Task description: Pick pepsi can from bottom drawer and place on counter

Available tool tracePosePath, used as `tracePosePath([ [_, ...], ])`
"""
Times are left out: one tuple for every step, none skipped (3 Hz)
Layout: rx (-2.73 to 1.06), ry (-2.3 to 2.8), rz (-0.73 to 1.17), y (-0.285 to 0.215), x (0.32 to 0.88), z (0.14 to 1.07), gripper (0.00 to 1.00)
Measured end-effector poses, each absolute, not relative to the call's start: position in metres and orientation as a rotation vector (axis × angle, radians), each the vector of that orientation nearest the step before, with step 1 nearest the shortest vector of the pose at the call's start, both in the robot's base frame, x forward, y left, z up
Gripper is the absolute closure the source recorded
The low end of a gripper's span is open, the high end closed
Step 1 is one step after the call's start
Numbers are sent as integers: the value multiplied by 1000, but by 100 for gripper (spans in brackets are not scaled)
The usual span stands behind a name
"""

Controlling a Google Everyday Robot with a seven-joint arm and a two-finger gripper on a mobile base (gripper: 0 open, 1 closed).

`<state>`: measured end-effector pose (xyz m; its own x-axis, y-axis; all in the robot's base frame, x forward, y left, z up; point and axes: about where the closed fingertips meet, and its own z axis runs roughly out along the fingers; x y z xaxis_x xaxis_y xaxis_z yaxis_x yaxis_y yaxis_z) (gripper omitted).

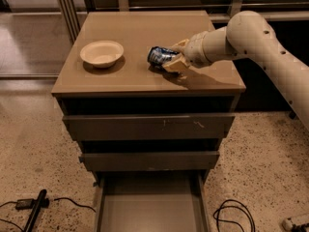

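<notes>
Camera view has the gripper (pixel 173 56) low over the right half of the counter (pixel 145 28), reaching in from the right at the end of the cream arm (pixel 251 37). Its two tan fingers (pixel 175 65) straddle the can (pixel 161 55), one behind it and one in front, starting to open around it. The can lies tipped on its side, its end pointing left, and seems to rest on the counter top, with a shadow just below it. Left of the can, well apart from it, a white bowl (pixel 101 53) sits upright on the counter. Below, the two upper drawer fronts are closed. The bottom drawer (pixel 149 211) is pulled out, its flat floor showing. Black cables (pixel 234 216) lie on the speckled floor to the right of it.
</notes>
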<state>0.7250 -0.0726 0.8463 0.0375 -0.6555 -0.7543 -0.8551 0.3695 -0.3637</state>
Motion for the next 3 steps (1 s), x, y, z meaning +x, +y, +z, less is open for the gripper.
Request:
tracePosePath([
  [-1354, 1684, 264, -73, 725, 846, 59],
  [-1354, 1684, 264, -73, 725, 846, 36],
  [-1354, 1684, 265, -72, 725, 846, 12],
])
